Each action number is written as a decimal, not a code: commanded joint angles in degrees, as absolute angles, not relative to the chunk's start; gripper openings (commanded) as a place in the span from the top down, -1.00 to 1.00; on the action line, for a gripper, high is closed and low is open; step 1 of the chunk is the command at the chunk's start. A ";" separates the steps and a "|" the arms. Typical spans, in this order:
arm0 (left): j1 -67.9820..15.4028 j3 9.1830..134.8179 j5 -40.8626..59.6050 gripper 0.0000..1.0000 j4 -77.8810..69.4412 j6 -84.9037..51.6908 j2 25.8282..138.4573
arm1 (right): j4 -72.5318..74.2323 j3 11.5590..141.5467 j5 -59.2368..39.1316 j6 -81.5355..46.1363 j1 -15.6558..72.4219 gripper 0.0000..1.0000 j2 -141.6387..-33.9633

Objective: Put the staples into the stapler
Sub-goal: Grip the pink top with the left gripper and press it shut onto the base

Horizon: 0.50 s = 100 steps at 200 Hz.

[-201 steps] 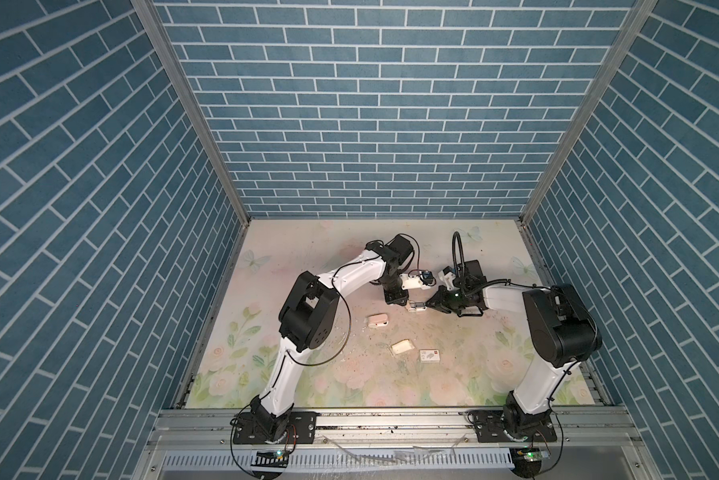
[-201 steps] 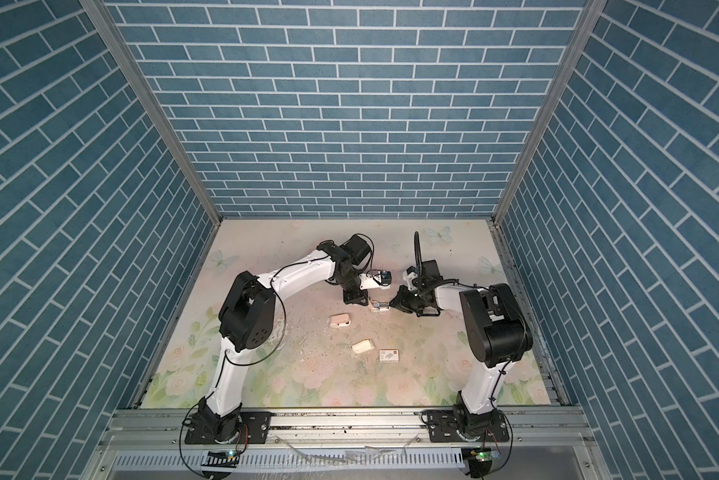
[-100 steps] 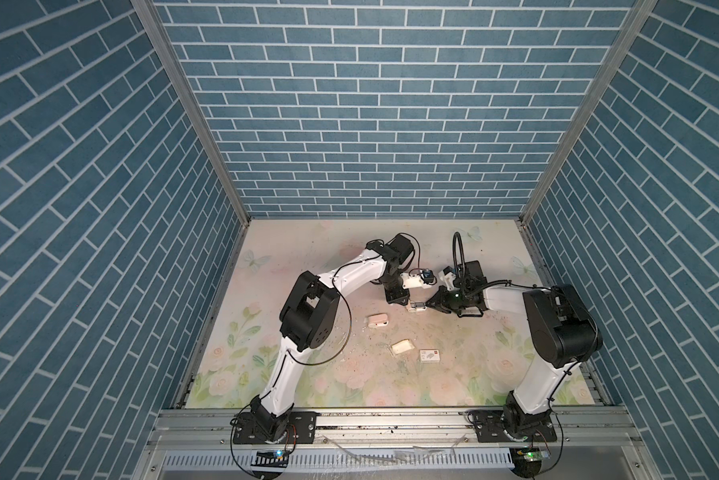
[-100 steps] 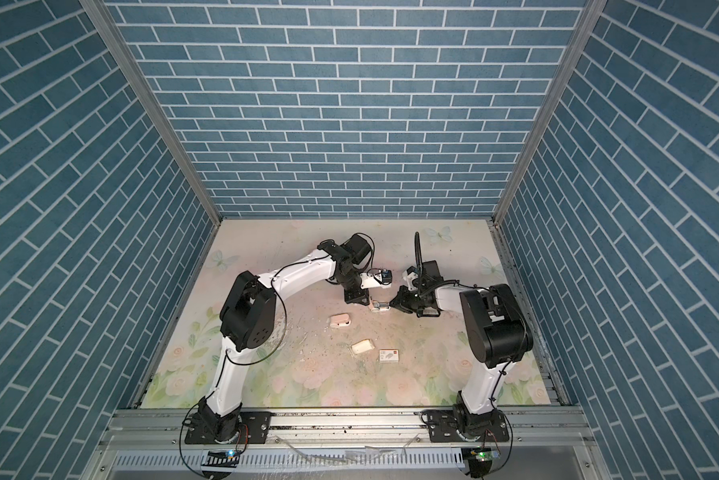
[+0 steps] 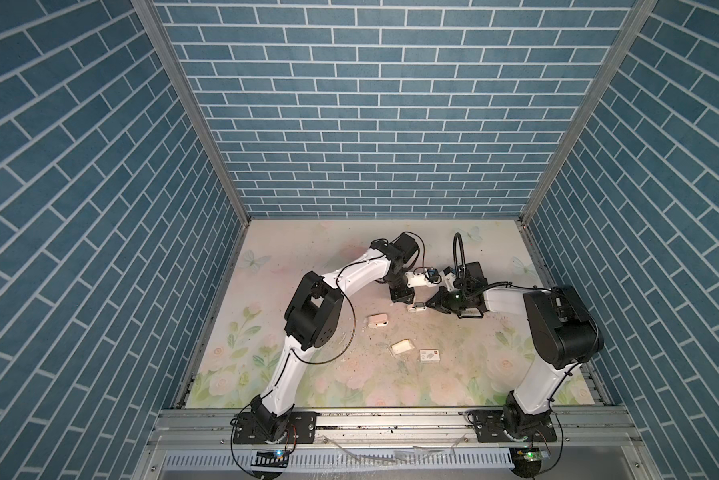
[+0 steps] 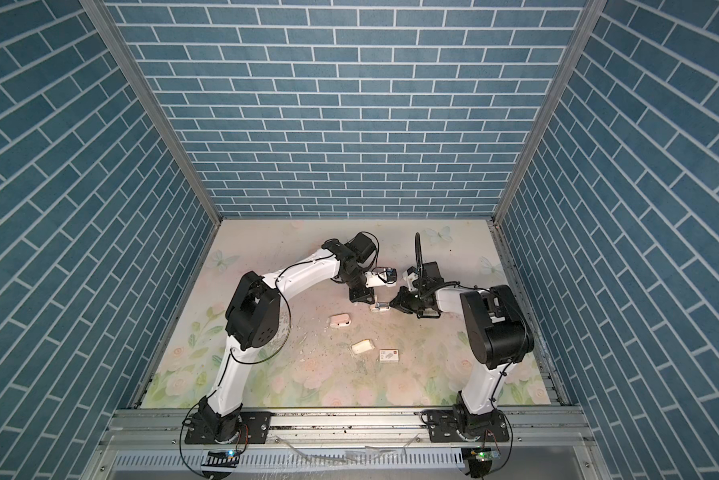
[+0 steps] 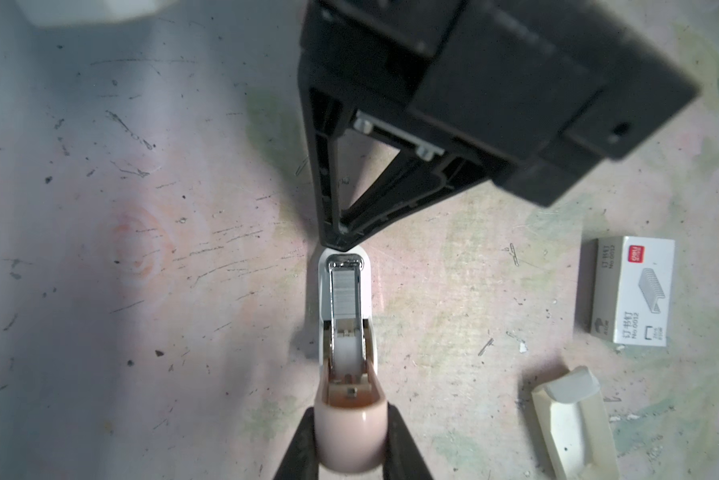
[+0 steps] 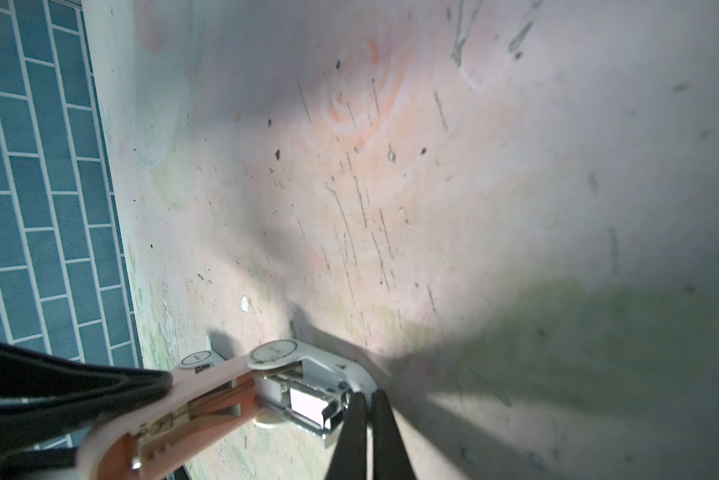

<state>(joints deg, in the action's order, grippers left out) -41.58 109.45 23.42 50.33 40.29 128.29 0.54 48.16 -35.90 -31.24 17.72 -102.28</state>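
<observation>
The stapler point(image 7: 346, 316) lies hinged open on the mat, its white base down and its pink lid raised; it shows in both top views point(image 5: 419, 307) point(image 6: 382, 307). My left gripper point(image 7: 351, 436) is shut on the rounded pink lid. A silvery strip of staples point(image 7: 346, 289) sits in the open metal channel. My right gripper point(image 8: 368, 415) is shut with nothing between its fingers, and its tips point(image 7: 341, 243) touch the front end of the stapler point(image 8: 304, 399). In a top view the two grippers point(image 5: 407, 302) point(image 5: 430, 306) meet at the stapler from opposite sides.
A small white staple box with a red mark point(image 7: 626, 291) point(image 5: 429, 355) and a cream open tray point(image 7: 574, 419) point(image 5: 402, 346) lie nearer the front. A second pinkish stapler-like object point(image 5: 377, 321) lies left of them. Loose staple bits are scattered on the floral mat point(image 5: 291, 257).
</observation>
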 commanded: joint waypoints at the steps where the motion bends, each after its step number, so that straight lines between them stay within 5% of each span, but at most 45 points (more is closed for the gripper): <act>1: -42.97 109.84 24.62 0.61 50.54 39.86 131.25 | -4.93 45.75 -35.90 -31.95 18.90 0.86 -102.88; 100: -43.95 110.74 23.83 0.64 50.89 40.07 132.89 | -3.53 44.65 -33.58 -33.05 18.81 0.85 -101.30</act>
<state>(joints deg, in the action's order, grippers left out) -43.16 110.72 23.44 48.10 40.29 130.04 0.89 46.54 -35.79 -31.77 17.96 -101.01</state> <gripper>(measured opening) 0.250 0.072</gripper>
